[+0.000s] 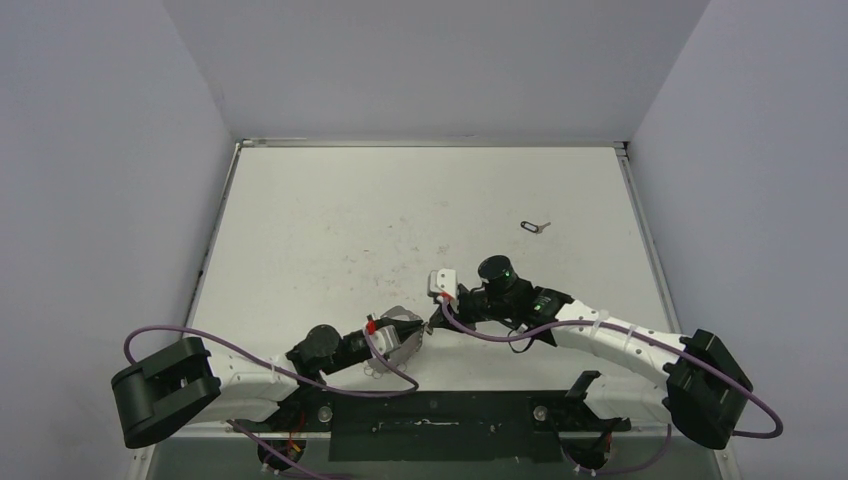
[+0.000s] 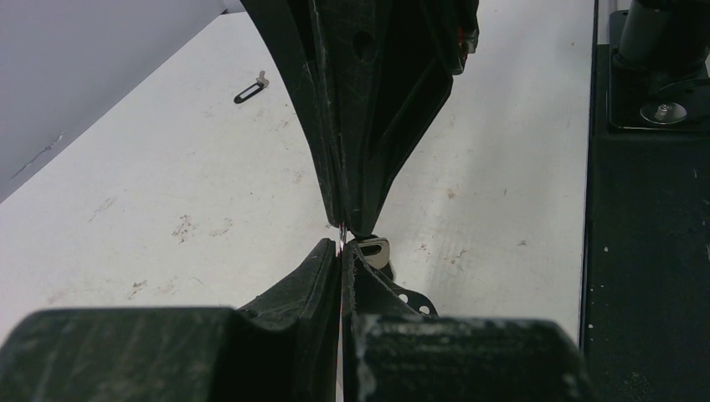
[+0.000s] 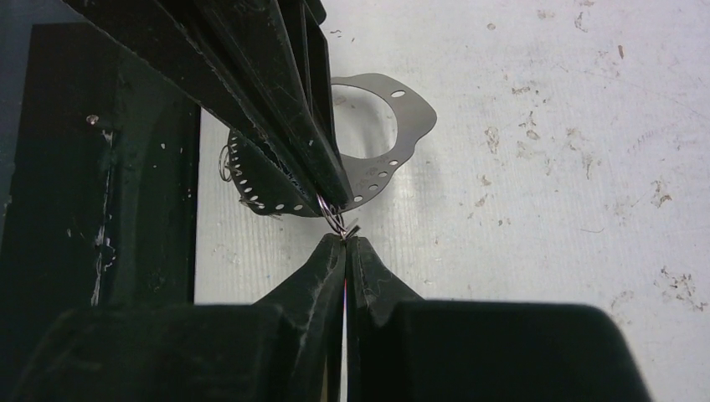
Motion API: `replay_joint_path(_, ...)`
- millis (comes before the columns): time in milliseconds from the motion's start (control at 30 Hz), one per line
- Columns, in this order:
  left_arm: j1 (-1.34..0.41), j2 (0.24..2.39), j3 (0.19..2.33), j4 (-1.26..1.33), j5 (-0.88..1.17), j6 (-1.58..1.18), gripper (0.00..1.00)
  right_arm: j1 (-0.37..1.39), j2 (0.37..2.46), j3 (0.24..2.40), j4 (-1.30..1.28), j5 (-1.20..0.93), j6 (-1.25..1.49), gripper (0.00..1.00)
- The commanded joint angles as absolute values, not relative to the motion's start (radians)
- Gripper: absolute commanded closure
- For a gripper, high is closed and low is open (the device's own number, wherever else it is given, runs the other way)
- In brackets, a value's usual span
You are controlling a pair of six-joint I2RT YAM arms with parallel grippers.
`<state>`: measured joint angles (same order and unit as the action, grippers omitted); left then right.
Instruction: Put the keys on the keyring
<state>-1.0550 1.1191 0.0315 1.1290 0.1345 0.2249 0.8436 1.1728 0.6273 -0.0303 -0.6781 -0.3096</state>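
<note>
Task barely begun: the key lies alone on the table, well apart, while the left tool and right tool, both clenched, pinch one tiny ring of the keyring.

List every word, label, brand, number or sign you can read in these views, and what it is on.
None can be read in any view.
The left gripper, right gripper, keyring, its small ring and the table show no lettering.
The key is too small to tell.
</note>
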Motion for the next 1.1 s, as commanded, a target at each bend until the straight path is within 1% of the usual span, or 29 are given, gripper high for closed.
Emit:
replay_joint_path(0, -1.054, 1.095, 0.034, 1.166, 0.144, 0.226, 1.00, 0.833, 1.185, 0.630, 0.010, -0.698, -0.335, 1.00)
replay_joint_path(233, -1.054, 1.092, 0.037, 1.174, 0.148, 0.227, 1.00, 0.828, 1.197, 0.611, 0.011, -0.692, -0.335, 1.00)
replay_joint_path(767, -1.054, 1.087, 0.035, 1.178, 0.148, 0.225, 1.00, 0.829, 1.252, 0.593, 0.098, -0.698, -0.301, 1.00)
replay_joint_path(900, -1.054, 1.083, 0.029, 1.175, 0.142, 0.223, 1.00, 0.827, 1.209, 0.587, 0.079, -0.653, -0.298, 0.88)
replay_joint_path(1000, -1.054, 1.069, 0.023, 1.166, 0.133, 0.224, 1.00, 0.819, 1.154, 0.582, 0.062, -0.601, -0.269, 0.71)
replay_joint_path(1067, -1.054, 1.057, 0.021, 1.147, 0.121, 0.227, 1.00, 0.815, 1.106, 0.573, 0.063, -0.578, -0.249, 0.57)
